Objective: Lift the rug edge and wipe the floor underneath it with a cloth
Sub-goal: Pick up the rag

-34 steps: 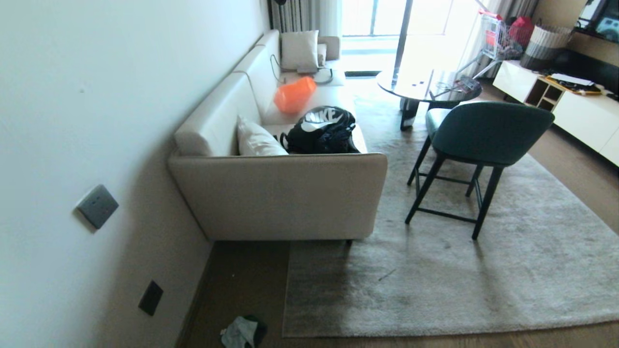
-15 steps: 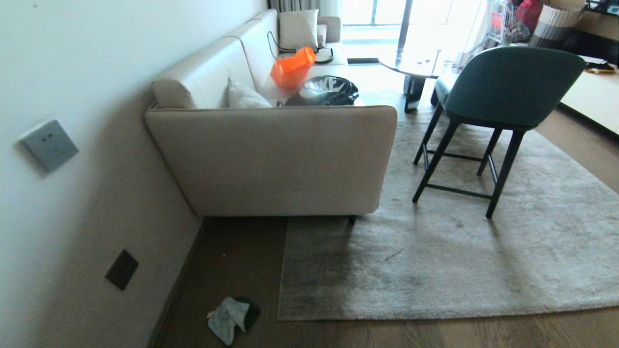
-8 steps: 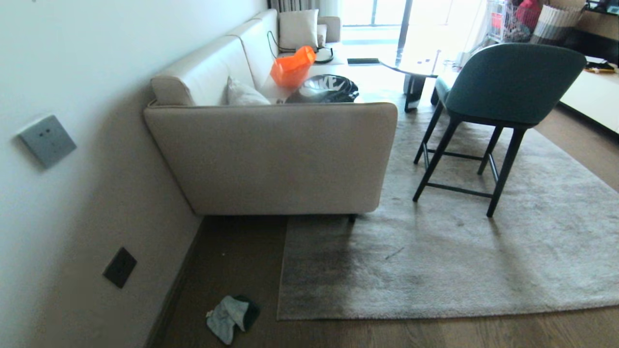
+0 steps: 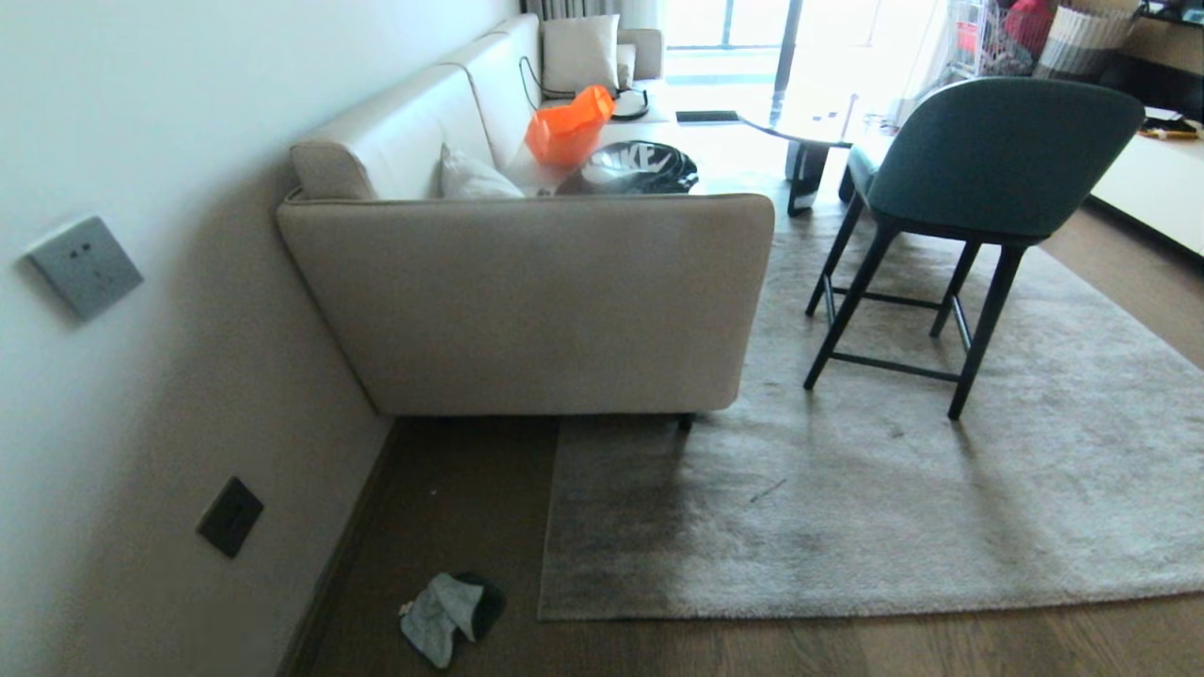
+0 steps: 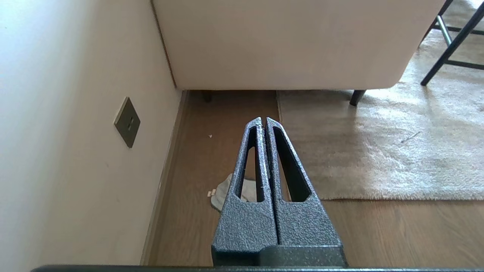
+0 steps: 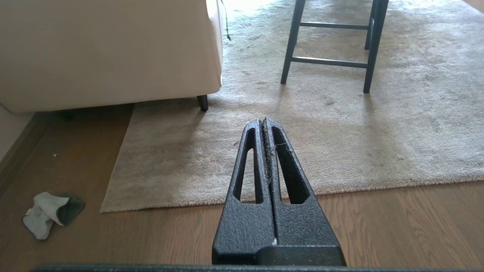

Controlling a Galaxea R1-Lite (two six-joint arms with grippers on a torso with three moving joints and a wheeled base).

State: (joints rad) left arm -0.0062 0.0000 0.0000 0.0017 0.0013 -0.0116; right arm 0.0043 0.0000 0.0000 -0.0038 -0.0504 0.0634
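The pale grey-beige rug lies flat on the dark wooden floor (image 4: 451, 508). Its near rug edge (image 4: 847, 606) and corner (image 4: 544, 616) show low in the head view. The whitish cloth (image 4: 442, 616) lies crumpled on the boards just left of that corner, close to the wall. In the left wrist view my left gripper (image 5: 263, 120) hangs shut and empty above the cloth (image 5: 223, 190), which it partly hides. My right gripper (image 6: 262, 121) is shut and empty above the rug edge (image 6: 378, 183), with the cloth (image 6: 45, 213) off to its side. Neither arm shows in the head view.
A cream sofa (image 4: 527, 301) stands on the rug's far left part, against the wall (image 4: 141, 329). A green chair (image 4: 988, 169) with dark legs stands on the rug. A round table (image 4: 809, 127) is further back. A dark wall socket (image 4: 229, 515) sits near the skirting.
The head view has sunk lower and closer to the floor, so the whole scene shifted; sofa and chair look nearer. Rug and cloth lie where they were.
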